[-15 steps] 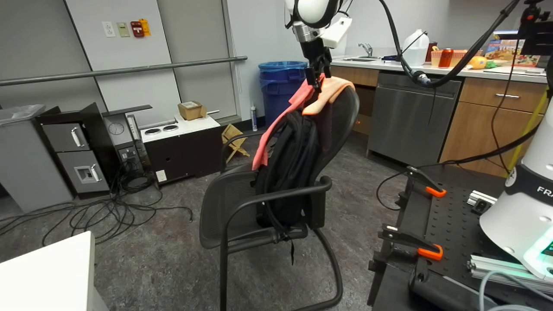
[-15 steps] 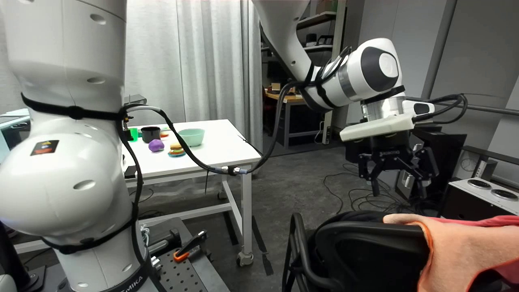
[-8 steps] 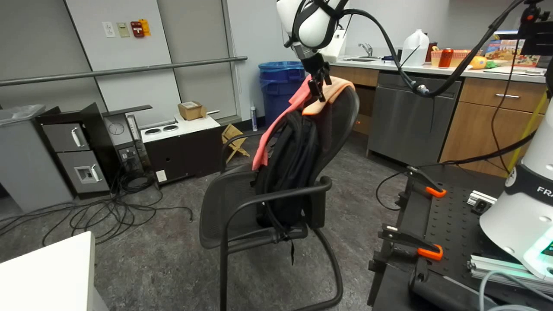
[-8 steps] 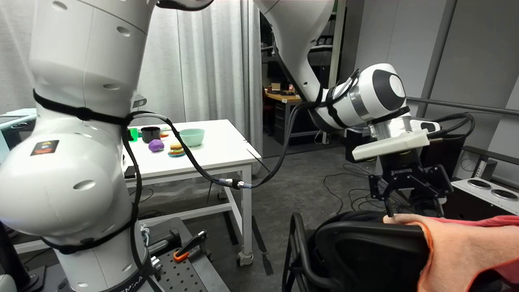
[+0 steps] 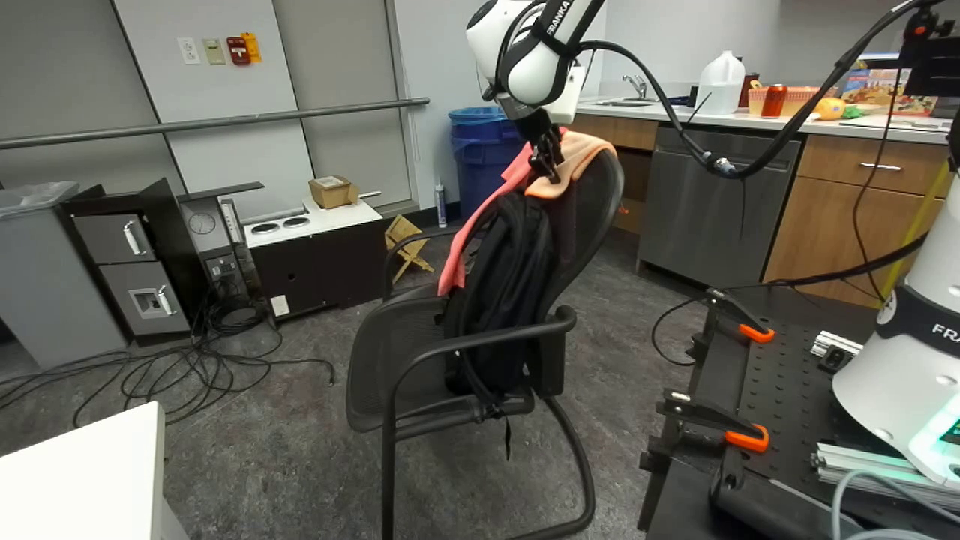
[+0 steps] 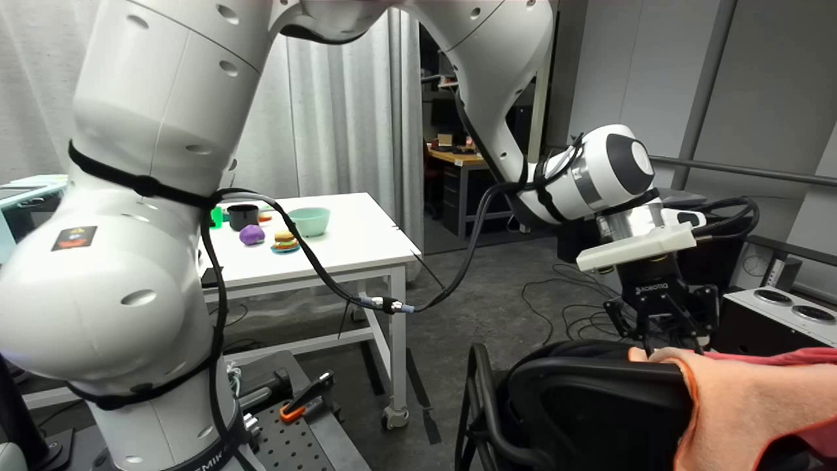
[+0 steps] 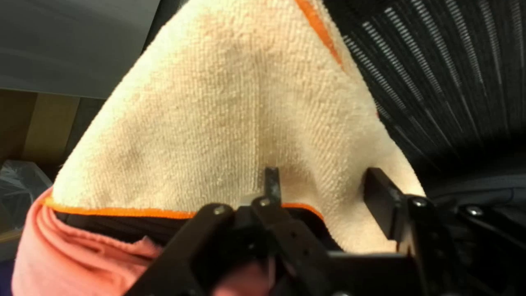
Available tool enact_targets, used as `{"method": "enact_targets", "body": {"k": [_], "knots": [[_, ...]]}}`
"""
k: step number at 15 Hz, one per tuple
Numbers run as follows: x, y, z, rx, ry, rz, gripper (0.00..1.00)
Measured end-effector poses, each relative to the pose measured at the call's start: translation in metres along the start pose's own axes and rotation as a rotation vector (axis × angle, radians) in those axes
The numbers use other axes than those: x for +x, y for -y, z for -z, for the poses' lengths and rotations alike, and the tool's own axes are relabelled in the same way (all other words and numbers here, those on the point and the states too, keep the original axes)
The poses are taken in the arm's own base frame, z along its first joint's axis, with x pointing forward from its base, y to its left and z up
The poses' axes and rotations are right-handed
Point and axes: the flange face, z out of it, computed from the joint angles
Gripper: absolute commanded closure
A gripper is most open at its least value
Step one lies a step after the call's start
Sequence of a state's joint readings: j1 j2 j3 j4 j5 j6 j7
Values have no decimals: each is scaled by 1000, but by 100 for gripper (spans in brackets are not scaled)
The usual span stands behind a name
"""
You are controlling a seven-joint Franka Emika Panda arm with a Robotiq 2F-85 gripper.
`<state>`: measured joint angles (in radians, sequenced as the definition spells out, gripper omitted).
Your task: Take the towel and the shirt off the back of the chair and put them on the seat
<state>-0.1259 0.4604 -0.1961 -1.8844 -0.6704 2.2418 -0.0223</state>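
1. Your gripper (image 7: 324, 185) is at the towel (image 7: 197, 123). In the wrist view its jaws stand spread, at lower centre and lower right, with towel cloth showing in the gap; you cannot tell whether either jaw touches it.
2. Towel: peach, orange edging, draped over the top of the back of the chair (image 5: 598, 210). You see it there in both exterior views, and across the middle of the wrist view.
3. Shirt (image 5: 481, 217): coral pink, over the same back, just beside the towel; lower left of your wrist view. Its lower end hangs near the seat (image 5: 394, 367); contact there, you cannot tell.
4. A black backpack (image 5: 495, 300) leans upright against the chair's back.
5. In an exterior view your arm (image 6: 497, 78) arches across the top and descends at right; centre left, a white table (image 6: 359, 242) bears a green bowl (image 6: 309, 222).
6. In an exterior view you have a blue bin (image 5: 480, 165) at top centre; upper right, a jug (image 5: 722, 84) and a can (image 5: 774, 100) stand on the counter (image 5: 679, 114).
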Motion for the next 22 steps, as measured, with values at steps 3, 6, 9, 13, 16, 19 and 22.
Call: {"method": "enact_targets", "body": {"k": [3, 6, 9, 13, 16, 19, 22], "knots": [[3, 0, -2, -2, 1, -3, 95], [4, -6, 4, -8, -8, -19, 100], [5, -15, 21, -18, -36, -47, 99], [6, -24, 62, -34, -110, -102, 100], [12, -28, 105, -44, -211, -151, 100], [19, -26, 149, -34, -332, -207, 100], [26, -23, 187, -19, -449, -261, 100]]}}
